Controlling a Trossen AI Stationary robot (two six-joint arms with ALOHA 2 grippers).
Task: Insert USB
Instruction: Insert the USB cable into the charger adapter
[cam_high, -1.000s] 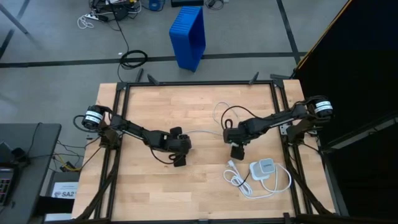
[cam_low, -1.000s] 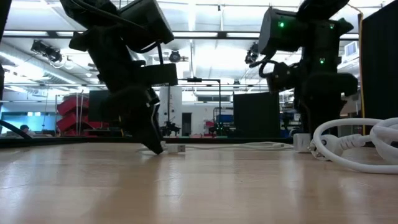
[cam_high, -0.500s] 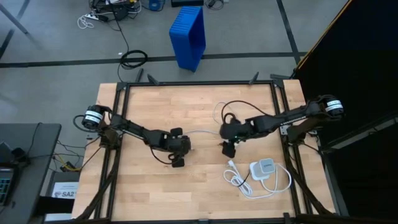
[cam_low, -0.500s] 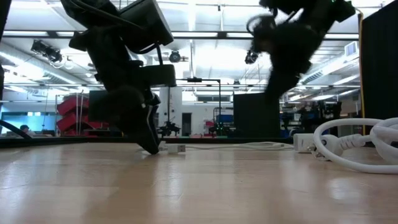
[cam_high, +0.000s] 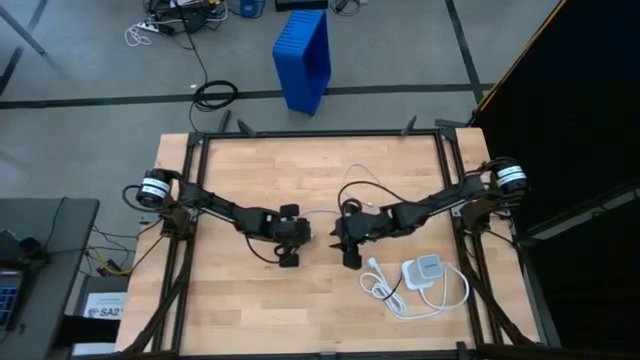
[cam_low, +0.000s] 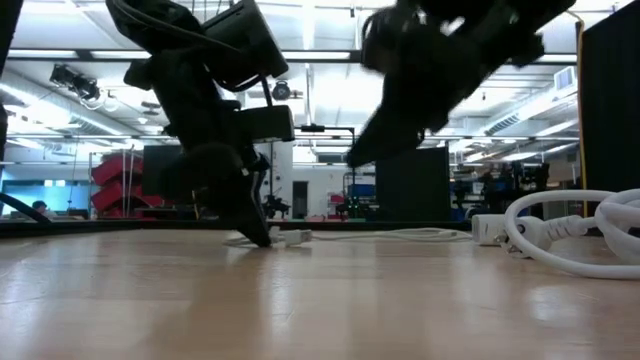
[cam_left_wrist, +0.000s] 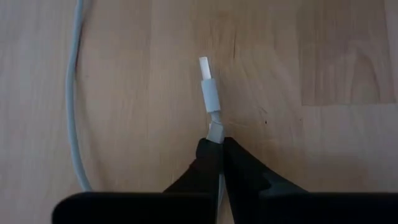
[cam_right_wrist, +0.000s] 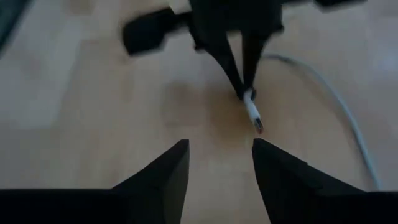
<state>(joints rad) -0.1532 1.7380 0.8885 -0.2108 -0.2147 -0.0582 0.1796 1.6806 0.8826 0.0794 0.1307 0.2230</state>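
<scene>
The USB is a thin white cable (cam_high: 352, 181) looped at the table's middle. It ends in a white and metal plug (cam_left_wrist: 209, 94). My left gripper (cam_high: 304, 236) is shut on the cable right behind the plug. The plug points toward my right gripper (cam_right_wrist: 219, 163), which hangs open a short way to the plug's right with nothing between its fingers. In the low view the plug (cam_low: 296, 237) sticks out beside the left fingers (cam_low: 256, 226), close to the tabletop. The white charger block (cam_high: 424, 270) lies flat at the front right. My left gripper pinches the thin cable just behind the plug's white body (cam_left_wrist: 215, 130) between its two fingertips. The fingers come from above, slanting down, and lie in line with the plug. The plug sticks out past the tips, nearly level; whether it touches the wood I cannot tell.
A thicker white cord (cam_high: 385, 291) lies coiled beside the charger block, and its loops (cam_low: 572, 226) show at the low view's right. The bare wooden tabletop (cam_high: 260, 170) stretches to the far and near left. A blue bin (cam_high: 303, 55) stands on the floor beyond the table.
My right gripper has swept toward the table's left, from near the right-middle to just in front of the plug. My left gripper has closed on the cable, and the plug end of the cable has stayed about where it was.
</scene>
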